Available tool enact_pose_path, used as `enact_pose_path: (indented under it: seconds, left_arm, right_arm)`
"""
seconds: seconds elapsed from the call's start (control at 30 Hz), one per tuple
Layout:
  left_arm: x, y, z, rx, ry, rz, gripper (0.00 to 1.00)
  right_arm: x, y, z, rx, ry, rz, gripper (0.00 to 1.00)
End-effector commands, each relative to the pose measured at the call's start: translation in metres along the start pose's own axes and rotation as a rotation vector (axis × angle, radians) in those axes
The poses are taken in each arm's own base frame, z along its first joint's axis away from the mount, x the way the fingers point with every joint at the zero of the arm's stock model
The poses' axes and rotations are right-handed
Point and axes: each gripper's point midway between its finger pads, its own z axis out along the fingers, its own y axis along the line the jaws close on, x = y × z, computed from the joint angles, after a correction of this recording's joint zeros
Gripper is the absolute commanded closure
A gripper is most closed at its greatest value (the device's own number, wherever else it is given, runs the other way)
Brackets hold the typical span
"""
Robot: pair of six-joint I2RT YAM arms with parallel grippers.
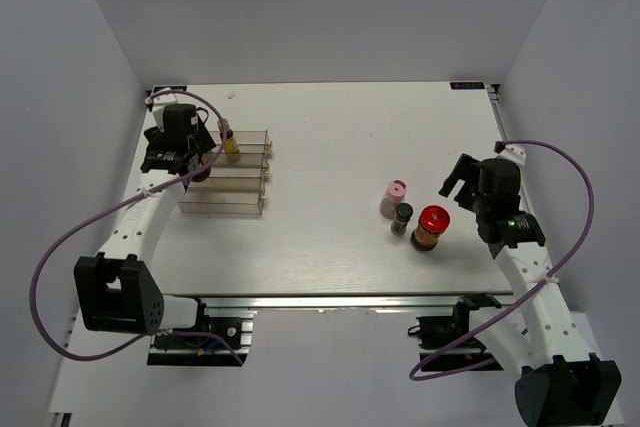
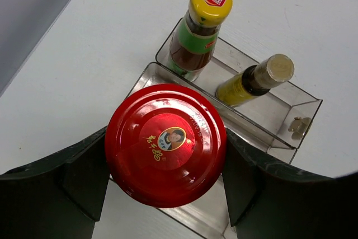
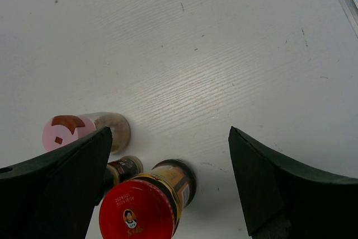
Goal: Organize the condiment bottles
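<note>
My left gripper [image 2: 166,149] is shut on a squat red-lidded jar [image 2: 165,141], holding it above the lower tier of the clear rack [image 2: 305,107]. On the rack's upper tier stand a yellow-capped, green-labelled bottle [image 2: 200,32] and a slim yellowish bottle [image 2: 254,79]. From above, the left gripper [image 1: 196,160] is over the rack's [image 1: 245,192] left end. At the right, a pink-capped bottle [image 1: 394,197], a dark-capped one [image 1: 402,218] and a second red-lidded jar [image 1: 431,226] stand close together on the table. My right gripper [image 1: 456,183] hangs open just right of them, touching nothing.
The white table [image 1: 330,137] has a metal rail along its near edge and grey walls on three sides. In the right wrist view the pink-capped bottle [image 3: 62,131], the dark-capped one [image 3: 124,168] and the jar [image 3: 140,211] sit low at the left.
</note>
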Motion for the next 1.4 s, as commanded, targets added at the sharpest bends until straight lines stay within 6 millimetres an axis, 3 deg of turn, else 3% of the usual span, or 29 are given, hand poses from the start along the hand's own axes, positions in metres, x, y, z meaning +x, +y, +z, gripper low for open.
enact_pose_path:
  seconds: [0.0, 0.33, 0.83, 1.13, 1.23, 1.37]
  left_arm:
    - [-0.058, -0.011, -0.004, 0.055, -0.184, -0.119, 0.75]
    - [-0.062, -0.004, 0.017, 0.023, -0.223, -0.146, 0.74]
    - [-0.03, -0.009, 0.054, 0.036, -0.205, -0.152, 0.76]
    - [-0.001, 0.004, 0.069, -0.047, -0.126, -0.116, 0.75]
    - [0.011, 0.004, 0.074, -0.06, -0.082, -0.116, 0.68]
    - [0.02, 0.005, 0.075, -0.064, -0.053, -0.118, 0.51]
  right_arm:
    - [-0.013, 0.0, 0.0, 0.005, -0.048, -0.004, 0.11]
    - [-0.012, -0.002, 0.001, 0.015, -0.047, -0.005, 0.11]
    - [-0.013, -0.002, 0.001, 0.015, -0.049, -0.009, 0.11]
    - [-0.011, 0.001, 0.001, -0.004, -0.041, -0.014, 0.11]
    - [-0.007, 0.008, 0.002, -0.045, -0.018, -0.026, 0.11]
    - [-0.006, 0.014, -0.001, -0.081, -0.007, -0.043, 0.11]
